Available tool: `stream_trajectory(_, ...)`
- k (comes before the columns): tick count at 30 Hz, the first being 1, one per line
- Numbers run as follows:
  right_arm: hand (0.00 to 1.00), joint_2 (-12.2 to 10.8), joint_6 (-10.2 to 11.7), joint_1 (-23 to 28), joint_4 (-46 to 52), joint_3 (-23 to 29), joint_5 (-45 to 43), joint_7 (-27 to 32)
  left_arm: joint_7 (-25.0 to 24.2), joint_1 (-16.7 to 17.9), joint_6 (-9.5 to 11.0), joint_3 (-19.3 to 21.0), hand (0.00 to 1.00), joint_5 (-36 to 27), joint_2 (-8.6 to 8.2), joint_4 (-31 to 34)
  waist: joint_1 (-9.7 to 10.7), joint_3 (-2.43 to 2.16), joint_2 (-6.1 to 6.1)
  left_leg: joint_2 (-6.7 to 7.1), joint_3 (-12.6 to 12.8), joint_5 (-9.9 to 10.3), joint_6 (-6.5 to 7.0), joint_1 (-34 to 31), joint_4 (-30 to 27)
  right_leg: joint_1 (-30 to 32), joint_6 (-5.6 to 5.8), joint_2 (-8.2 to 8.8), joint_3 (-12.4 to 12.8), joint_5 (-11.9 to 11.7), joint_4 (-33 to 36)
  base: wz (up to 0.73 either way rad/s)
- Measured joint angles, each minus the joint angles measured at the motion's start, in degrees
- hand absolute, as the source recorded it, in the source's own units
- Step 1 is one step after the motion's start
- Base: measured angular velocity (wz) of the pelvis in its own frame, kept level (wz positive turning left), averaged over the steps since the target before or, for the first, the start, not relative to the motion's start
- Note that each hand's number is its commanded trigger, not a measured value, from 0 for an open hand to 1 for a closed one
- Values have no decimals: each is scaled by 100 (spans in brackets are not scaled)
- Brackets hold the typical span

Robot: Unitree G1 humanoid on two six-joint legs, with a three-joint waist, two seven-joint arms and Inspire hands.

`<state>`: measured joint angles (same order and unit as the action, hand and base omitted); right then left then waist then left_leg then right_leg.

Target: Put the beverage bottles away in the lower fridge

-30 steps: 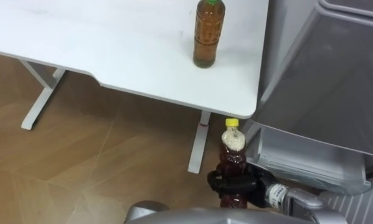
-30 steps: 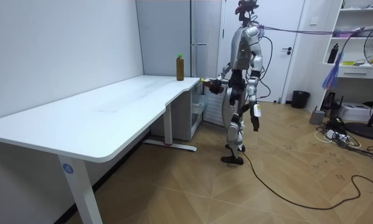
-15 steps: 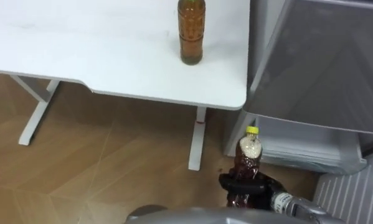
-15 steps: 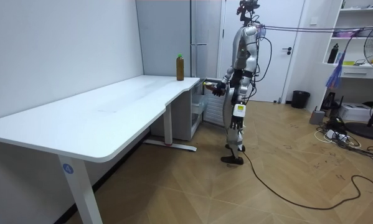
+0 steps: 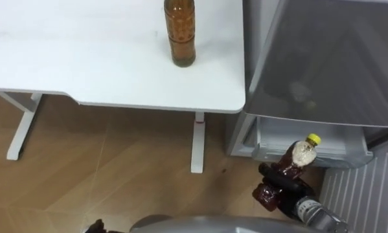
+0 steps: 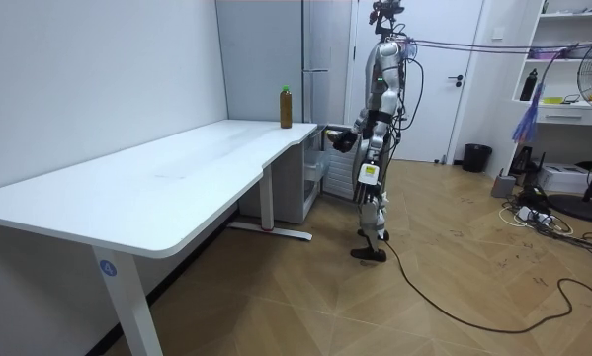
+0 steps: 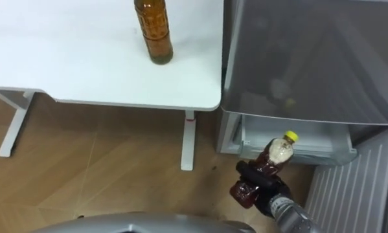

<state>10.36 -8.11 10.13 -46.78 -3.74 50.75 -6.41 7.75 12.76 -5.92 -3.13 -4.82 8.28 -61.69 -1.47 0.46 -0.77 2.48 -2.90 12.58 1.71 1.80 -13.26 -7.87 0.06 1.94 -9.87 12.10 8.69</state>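
Left eye view: right hand wrapped round dark bottle; amber bottle cropped at top.

The dark red-brown drink bottle with a yellow cap is gripped round its body by my right hand. It tilts, cap uppermost, toward the lower fridge drawer, which stands open just beyond it. The amber drink bottle stands upright on the white table, near the corner beside the fridge.
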Motion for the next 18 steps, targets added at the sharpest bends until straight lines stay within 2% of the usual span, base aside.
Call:
stream_trajectory(6, 100, -119, 3, 1, -9, 0, 399, 226, 0, 36, 1, 7, 0, 3, -8, -1, 17, -4, 23, -6, 43, 1, 1, -5, 36, 8, 0, 0, 32, 0, 3, -4)
stream_trajectory(11, 100, -188, 21, 0, -51, 61, 1300, 402, 20, 111, 7, 69, 0, 5, -63, -29, 50, 12, 55, -5, 52, 2, 3, 47, 52, -39, 1, 2, 45, 0, 10, 0)
stream_trajectory(18, 100, -190, 391, -6, -45, 119, 3035, 844, -159, 344, -28, 56, 0, 330, -76, -30, 88, 30, 147, -24, 124, 3, 3, 69, 55, -47, 1, -6, 65, 0, 28, -2)
